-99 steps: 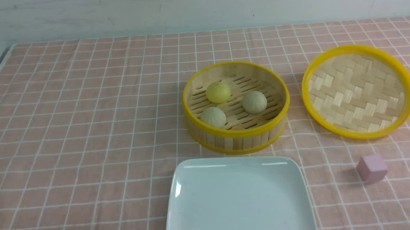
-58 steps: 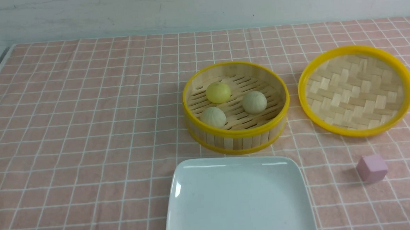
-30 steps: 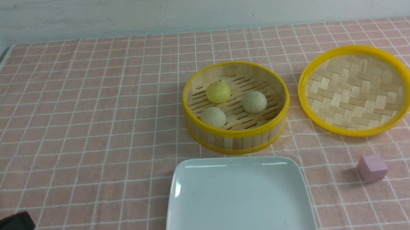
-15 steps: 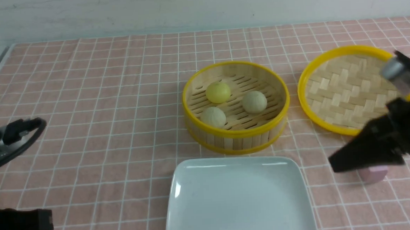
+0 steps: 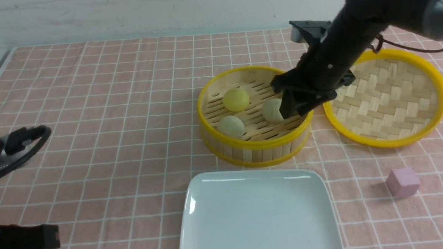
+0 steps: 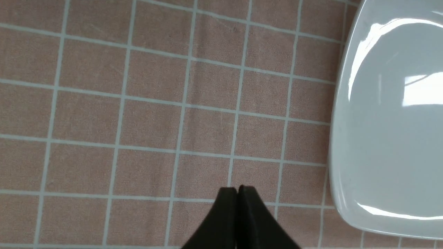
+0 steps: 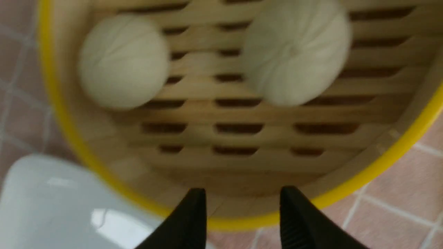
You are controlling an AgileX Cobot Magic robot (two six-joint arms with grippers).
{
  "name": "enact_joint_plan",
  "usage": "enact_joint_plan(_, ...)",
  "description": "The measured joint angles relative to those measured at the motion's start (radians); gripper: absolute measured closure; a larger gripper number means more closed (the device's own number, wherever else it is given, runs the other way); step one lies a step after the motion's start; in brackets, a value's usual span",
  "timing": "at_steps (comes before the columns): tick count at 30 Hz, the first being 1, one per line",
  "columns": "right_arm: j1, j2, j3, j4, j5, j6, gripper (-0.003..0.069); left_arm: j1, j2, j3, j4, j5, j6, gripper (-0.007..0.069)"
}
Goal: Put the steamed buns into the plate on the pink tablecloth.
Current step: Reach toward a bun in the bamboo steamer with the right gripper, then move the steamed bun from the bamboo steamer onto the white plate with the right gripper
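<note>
Right claw (image 7: 243, 192) spread, nothing pinched; left claw (image 6: 238, 188) pressed together. Center right claw over beige bun (image 5: 272, 110), right of steamer's middle, upper center; descend inside rim, pinch gently.

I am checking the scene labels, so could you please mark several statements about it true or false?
1. All three steamed buns sit in the bamboo steamer. True.
2. The square plate holds the yellow bun. False: the yellow bun is in the steamer.
3. The right gripper is open. True.
4. The left gripper is gripping a bun. False: it is shut and empty.
5. The pink cube lies inside the woven lid. False: it lies on the tablecloth.
</note>
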Motion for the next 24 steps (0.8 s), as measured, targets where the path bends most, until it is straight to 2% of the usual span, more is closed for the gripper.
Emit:
enact_joint_plan(3,0.011,0.082,-0.106,-0.091,0.005,0.073,0.0274,0.0,0.0,0.0,-0.006,0.0,0.0,0.0601)
enact_joint_plan(7,0.022,0.146,-0.145,-0.097,-0.025,0.09,0.0281,0.0,0.0,0.0,-0.009,0.0,0.0,0.0596)
enact_joint_plan(9,0.027,0.166,-0.146,-0.096,-0.036,0.091,0.0312,0.0,0.0,0.0,-0.009,0.0,0.0,0.0594)
enact_joint_plan(11,0.037,0.19,-0.148,-0.096,-0.037,0.086,0.0458,0.0,0.0,0.0,-0.009,0.004,0.0,0.0591)
enact_joint_plan(12,0.037,0.19,-0.148,-0.096,-0.034,0.085,0.047,0.0,0.0,0.0,-0.009,0.005,0.0,0.0591)
enact_joint_plan(14,0.041,0.177,-0.152,-0.095,-0.001,0.067,0.0594,0.0,0.0,0.0,-0.008,0.012,0.0,0.059)
enact_joint_plan(15,0.041,0.168,-0.152,-0.093,0.014,0.059,0.0617,0.0,0.0,0.0,-0.008,0.015,0.0,0.0589)
enact_joint_plan(17,0.056,0.089,-0.151,-0.107,0.117,0.027,0.0638,0.0,0.0,0.0,-0.008,0.018,0.0,0.0586)
enact_joint_plan(20,0.066,0.012,-0.138,-0.119,0.129,0.025,0.0638,0.0,0.0,0.0,-0.008,0.017,0.0,0.0583)
enact_joint_plan(24,0.1,-0.215,0.011,-0.123,0.129,0.065,0.0637,0.0,0.0,0.0,-0.007,0.019,0.0,0.0581)
